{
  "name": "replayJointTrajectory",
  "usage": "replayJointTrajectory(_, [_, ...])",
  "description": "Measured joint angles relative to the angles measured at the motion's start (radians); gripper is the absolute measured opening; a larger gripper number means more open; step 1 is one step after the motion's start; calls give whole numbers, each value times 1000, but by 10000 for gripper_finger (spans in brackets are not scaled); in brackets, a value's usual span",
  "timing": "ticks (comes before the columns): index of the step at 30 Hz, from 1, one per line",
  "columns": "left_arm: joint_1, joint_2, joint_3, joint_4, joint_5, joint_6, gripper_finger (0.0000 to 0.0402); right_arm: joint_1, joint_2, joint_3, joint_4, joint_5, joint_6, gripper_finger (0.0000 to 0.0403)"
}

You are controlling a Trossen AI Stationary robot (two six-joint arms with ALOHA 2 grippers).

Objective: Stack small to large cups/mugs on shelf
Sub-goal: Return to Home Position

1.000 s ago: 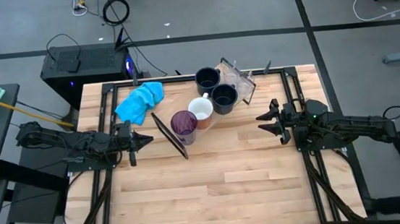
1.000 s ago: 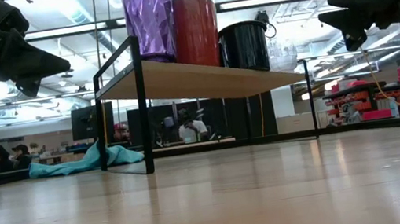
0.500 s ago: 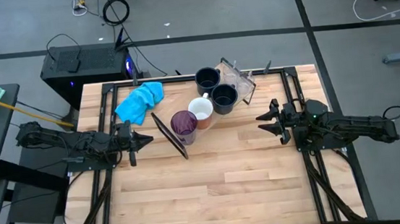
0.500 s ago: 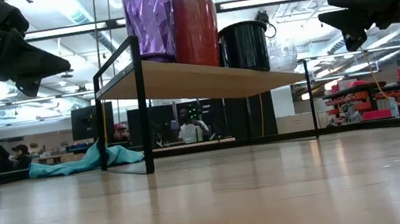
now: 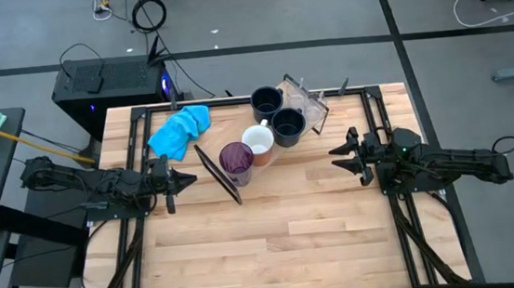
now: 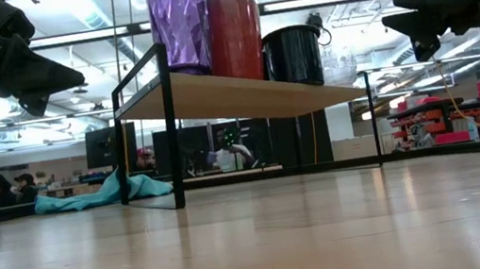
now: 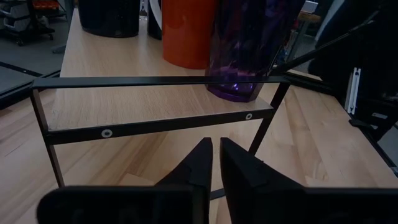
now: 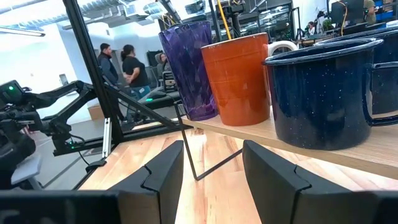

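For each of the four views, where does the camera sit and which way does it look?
High view: above the table, looking straight down; shows left gripper and right gripper.
Low view: at tabletop height, looking level at the shelf; grippers in upper corners.
Left wrist view: on the left arm, facing the shelf; own shut fingers.
Right wrist view: on the right arm, facing the shelf; own open fingers.
Shared: the purple tumbler.

We are seeing a matt wood shelf (image 6: 244,94) on black metal wire (image 6: 171,135), a translucent faceted tumbler (image 8: 189,68), a glossy speckled navy mug (image 8: 317,93), and soft cloth (image 5: 179,130) upper left.
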Motion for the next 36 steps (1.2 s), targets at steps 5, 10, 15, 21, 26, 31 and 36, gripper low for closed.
replayJointTrajectory(5, [0, 0, 0, 0, 0, 0, 38, 0, 0, 0, 0, 0, 0, 171])
replayJointTrajectory(10, [0, 0, 0, 0, 0, 0, 31, 0, 0, 0, 0, 0, 0, 171])
replayJointTrajectory(15, [0, 0, 0, 0, 0, 0, 28, 0, 0, 0, 0, 0, 0, 171])
replayJointTrajectory(21, [0, 0, 0, 0, 0, 0, 37, 0, 0, 0, 0, 0, 0, 171])
replayJointTrajectory(26, [0, 0, 0, 0, 0, 0, 41, 0, 0, 0, 0, 0, 0, 171])
replayJointTrajectory(31, [0, 0, 0, 0, 0, 0, 35, 0, 0, 0, 0, 0, 0, 171])
replayJointTrajectory(36, [0, 0, 0, 0, 0, 0, 29, 0, 0, 0, 0, 0, 0, 171])
